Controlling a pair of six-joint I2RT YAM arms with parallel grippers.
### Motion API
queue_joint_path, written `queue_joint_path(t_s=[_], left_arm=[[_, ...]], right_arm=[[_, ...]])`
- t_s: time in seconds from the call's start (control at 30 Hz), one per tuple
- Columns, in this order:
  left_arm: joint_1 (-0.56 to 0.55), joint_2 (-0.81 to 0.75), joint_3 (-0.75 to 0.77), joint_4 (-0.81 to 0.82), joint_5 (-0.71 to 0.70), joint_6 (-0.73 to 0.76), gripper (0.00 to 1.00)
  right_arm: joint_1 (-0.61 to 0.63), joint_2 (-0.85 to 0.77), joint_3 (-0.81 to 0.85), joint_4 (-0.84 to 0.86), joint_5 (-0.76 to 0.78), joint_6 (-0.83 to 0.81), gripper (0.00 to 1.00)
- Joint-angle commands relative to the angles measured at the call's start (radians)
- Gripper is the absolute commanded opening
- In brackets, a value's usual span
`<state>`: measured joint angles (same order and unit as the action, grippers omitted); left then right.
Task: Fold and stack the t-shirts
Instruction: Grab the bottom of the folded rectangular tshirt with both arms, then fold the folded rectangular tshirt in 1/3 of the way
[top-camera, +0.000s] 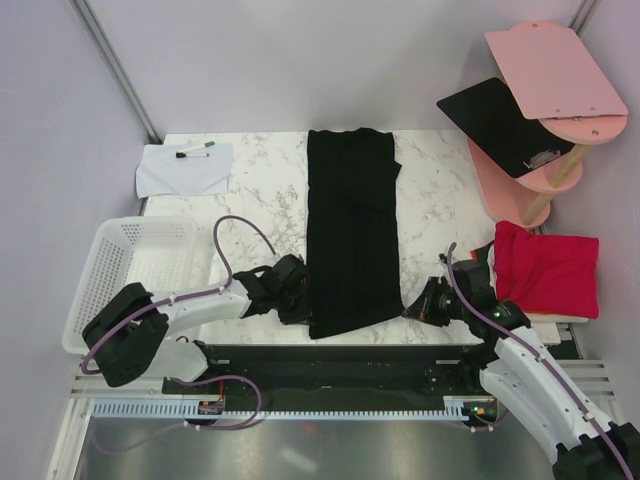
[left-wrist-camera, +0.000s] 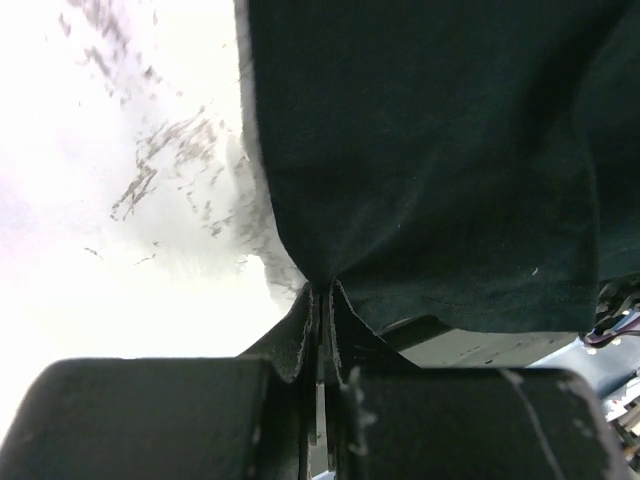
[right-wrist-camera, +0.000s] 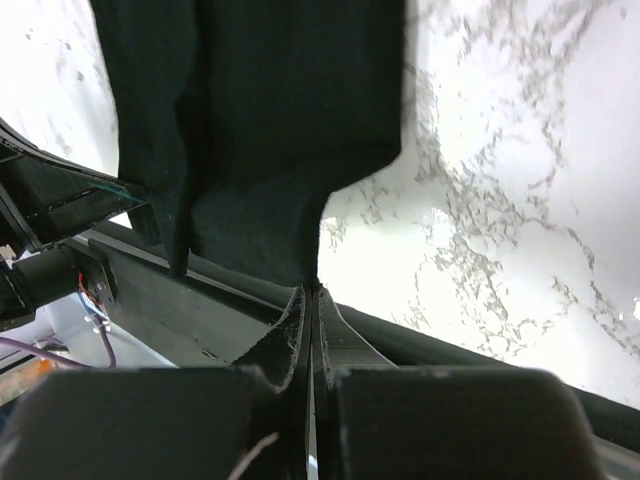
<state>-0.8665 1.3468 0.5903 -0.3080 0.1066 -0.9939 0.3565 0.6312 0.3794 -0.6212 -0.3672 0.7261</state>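
The black t-shirt (top-camera: 350, 230) lies as a long narrow strip down the middle of the marble table (top-camera: 440, 190). My left gripper (top-camera: 300, 300) is shut on its near left corner; in the left wrist view (left-wrist-camera: 322, 290) the cloth (left-wrist-camera: 420, 150) runs out from between the closed fingers. My right gripper (top-camera: 412, 308) is shut on the near right corner; in the right wrist view (right-wrist-camera: 315, 292) the cloth (right-wrist-camera: 260, 120) hangs from the fingertips. A folded crimson shirt (top-camera: 547, 268) lies at the right, over a green one (top-camera: 483, 257).
A white basket (top-camera: 110, 270) stands at the near left. A white paper sheet (top-camera: 185, 170) with a marker (top-camera: 195, 152) lies at the far left. A pink tiered stand (top-camera: 550, 110) with a flat black board (top-camera: 490, 115) stands at the far right.
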Motion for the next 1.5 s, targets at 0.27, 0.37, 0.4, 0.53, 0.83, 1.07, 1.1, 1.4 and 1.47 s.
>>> queue_joint_path(t_s=[0.27, 0.37, 0.4, 0.53, 0.83, 1.07, 1.1, 1.4, 1.47], left_arm=[[0.072, 0.032, 0.387, -0.192, -0.140, 0.158, 0.02], [0.125, 0.093, 0.474, -0.200, -0.117, 0.201, 0.02], [0.141, 0.110, 0.515, -0.201, -0.111, 0.213, 0.02], [0.211, 0.205, 0.608, -0.209, -0.061, 0.271, 0.02], [0.345, 0.402, 0.804, -0.223, 0.008, 0.356, 0.02], [0.411, 0.577, 0.985, -0.252, 0.076, 0.406, 0.02], [0.415, 0.609, 0.997, -0.255, 0.082, 0.414, 0.02], [0.483, 0.787, 1.169, -0.275, 0.177, 0.454, 0.56], [0.491, 0.764, 1.157, -0.279, 0.151, 0.457, 0.72]], right_arm=[[0.006, 0.192, 0.177, 0.237, 0.189, -0.180, 0.00], [0.006, 0.313, 0.248, 0.313, 0.256, -0.241, 0.00], [0.006, 0.346, 0.266, 0.331, 0.267, -0.264, 0.00], [0.004, 0.549, 0.380, 0.423, 0.297, -0.306, 0.00], [0.006, 0.901, 0.625, 0.541, 0.346, -0.350, 0.00], [0.002, 1.067, 0.792, 0.549, 0.398, -0.361, 0.00], [0.002, 1.097, 0.818, 0.552, 0.408, -0.361, 0.00], [-0.011, 1.317, 1.062, 0.425, 0.519, -0.317, 0.02], [-0.010, 1.312, 1.061, 0.422, 0.589, -0.306, 0.06]])
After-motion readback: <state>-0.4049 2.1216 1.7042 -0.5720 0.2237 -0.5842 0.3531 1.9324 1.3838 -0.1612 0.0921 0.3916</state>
